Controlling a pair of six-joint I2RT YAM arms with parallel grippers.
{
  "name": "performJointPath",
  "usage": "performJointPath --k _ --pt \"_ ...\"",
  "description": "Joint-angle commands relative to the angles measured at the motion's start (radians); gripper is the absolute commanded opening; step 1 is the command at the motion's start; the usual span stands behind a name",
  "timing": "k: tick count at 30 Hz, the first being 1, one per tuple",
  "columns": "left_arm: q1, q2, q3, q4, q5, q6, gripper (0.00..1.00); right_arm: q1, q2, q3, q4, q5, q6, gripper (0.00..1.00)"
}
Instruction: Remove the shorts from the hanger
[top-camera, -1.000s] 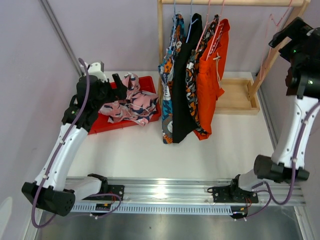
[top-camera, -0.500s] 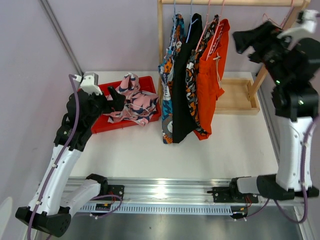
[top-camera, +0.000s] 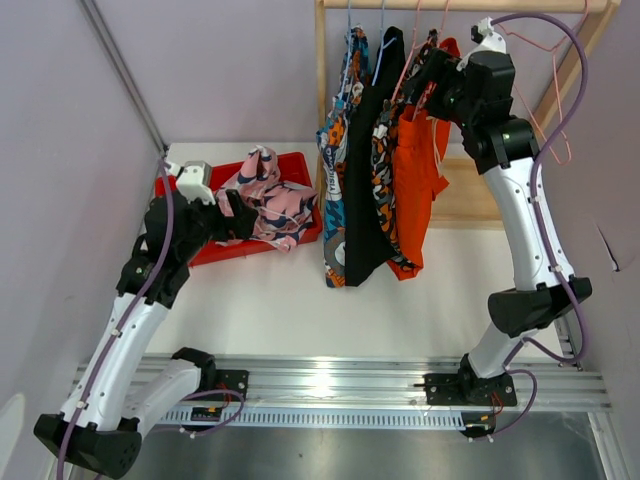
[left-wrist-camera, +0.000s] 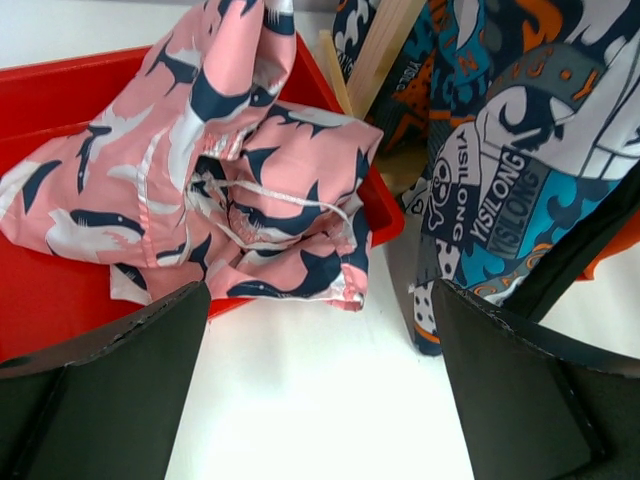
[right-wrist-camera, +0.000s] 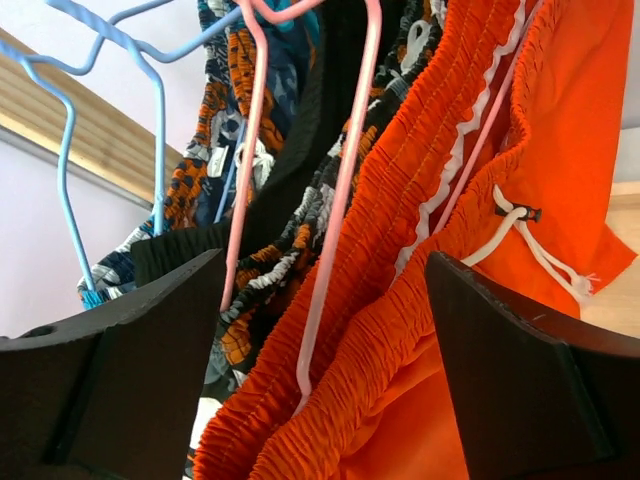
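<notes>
At rack (top-camera: 455, 5) top: right claw (right-wrist-camera: 322, 270) apart, facing orange shorts (right-wrist-camera: 560, 120) waistband | left claw (left-wrist-camera: 320, 290) apart, near red tray (left-wrist-camera: 80, 80) edge

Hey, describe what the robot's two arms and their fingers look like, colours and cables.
Both the left arm and right arm have white tube-like links joined by black joints. A purple cable runs along each, held by white ties. The fingers are broad, flat, matte black wedges.
</notes>
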Motion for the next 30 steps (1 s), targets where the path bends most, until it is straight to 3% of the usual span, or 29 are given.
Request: performJointPath --k 1,6,17,20,21,22,30 --pt "-0.005 -0.021 -0.025 0.035 0.027 0.029 0.99 0.028 -0.005 0.062 0.06 0.079 -0.018 0.84" --pt "-0.005 -0.03 -0.066 0.053 0.022 0.046 0.99 0.051 0.034 0.068 0.082 0.111 -0.017 0.49" --pt "-0.005 -0.021 -0.108 0.071 0.036 0.048 0.99 0.082 0.108 0.13 0.039 0.168 -0.023 0.45" --pt "-0.005 -0.019 -0.111 0.071 0.037 0.049 0.99 0.084 0.119 0.144 0.036 0.177 -0.026 0.21" --pt "-0.005 -0.019 -0.113 0.074 0.034 0.049 0.99 0.085 0.119 0.15 0.033 0.189 -0.026 0.04" --pt "-0.005 -0.021 -0.113 0.076 0.036 0.049 0.99 0.088 0.116 0.153 0.032 0.195 -0.026 0.0" --pt "-0.01 -0.036 -0.119 0.09 0.101 0.063 0.99 0.108 0.042 0.163 0.014 0.27 -0.081 0.0"
